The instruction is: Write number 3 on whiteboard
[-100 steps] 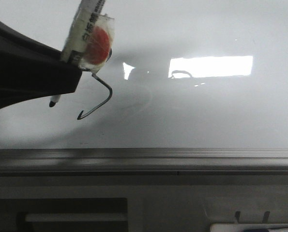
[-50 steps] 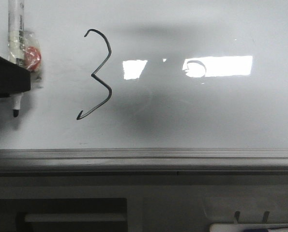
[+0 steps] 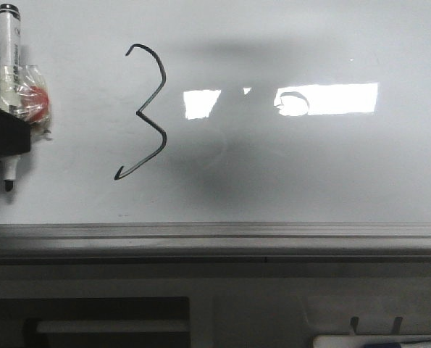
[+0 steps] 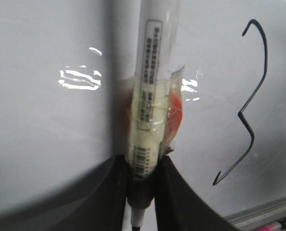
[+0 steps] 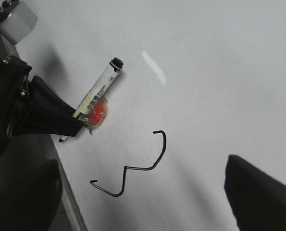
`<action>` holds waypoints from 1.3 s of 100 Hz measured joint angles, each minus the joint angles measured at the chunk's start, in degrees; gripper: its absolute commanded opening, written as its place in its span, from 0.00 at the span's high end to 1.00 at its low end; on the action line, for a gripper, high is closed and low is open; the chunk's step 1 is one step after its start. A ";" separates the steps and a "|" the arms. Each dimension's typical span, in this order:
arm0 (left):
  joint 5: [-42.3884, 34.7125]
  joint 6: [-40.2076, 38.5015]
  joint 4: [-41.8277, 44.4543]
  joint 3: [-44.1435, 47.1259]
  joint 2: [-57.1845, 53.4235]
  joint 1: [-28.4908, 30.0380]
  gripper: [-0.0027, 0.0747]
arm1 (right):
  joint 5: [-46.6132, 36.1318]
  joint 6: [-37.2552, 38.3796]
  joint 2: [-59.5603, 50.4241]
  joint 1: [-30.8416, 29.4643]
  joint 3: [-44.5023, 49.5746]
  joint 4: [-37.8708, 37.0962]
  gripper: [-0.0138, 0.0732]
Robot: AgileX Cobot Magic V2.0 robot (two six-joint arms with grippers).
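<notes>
Left gripper [image 3: 5,138] grips marker [image 3: 11,65] beside number 3 [image 3: 143,112] on whiteboard [image 3: 309,181].

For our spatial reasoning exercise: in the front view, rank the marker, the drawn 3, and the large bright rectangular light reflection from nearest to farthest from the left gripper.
1. The marker: clamped in the left gripper itself, at the far left of the whiteboard.
2. The number 3: to the right of the gripper, left of centre.
3. The rectangular light reflection: farthest, on the board's right half.

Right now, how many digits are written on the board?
1: a black 3 on the board's left part, right of the marker in the left hand. Nothing else is drawn in view.
</notes>
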 measured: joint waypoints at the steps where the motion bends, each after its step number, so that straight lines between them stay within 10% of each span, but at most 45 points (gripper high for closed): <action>1: 0.00 0.00 -0.01 0.00 0.00 0.00 0.99 | 0.00 0.00 0.00 0.00 0.00 0.00 0.13; 16: 0.35 0.00 0.48 0.00 0.00 0.21 0.96 | 0.00 0.00 0.00 0.00 0.00 0.00 0.13; 45: 1.31 0.00 0.87 0.00 -0.12 0.33 0.48 | 1.39 0.00 0.00 0.00 0.00 0.00 0.13; 86: 0.50 0.00 2.25 0.12 -3.21 0.44 0.48 | 2.05 0.00 0.00 0.00 0.00 0.00 0.14; 98: 0.60 0.00 3.64 0.23 -8.32 0.55 0.49 | 2.15 0.00 0.00 0.00 0.00 0.00 0.36; 112: 1.72 0.00 5.77 0.23 -15.09 0.55 0.59 | 2.48 0.00 -0.10 0.00 0.00 0.00 0.91; 130: 3.94 0.00 8.89 0.23 -22.69 0.55 0.94 | 2.36 0.11 -1.62 0.00 0.11 0.00 0.89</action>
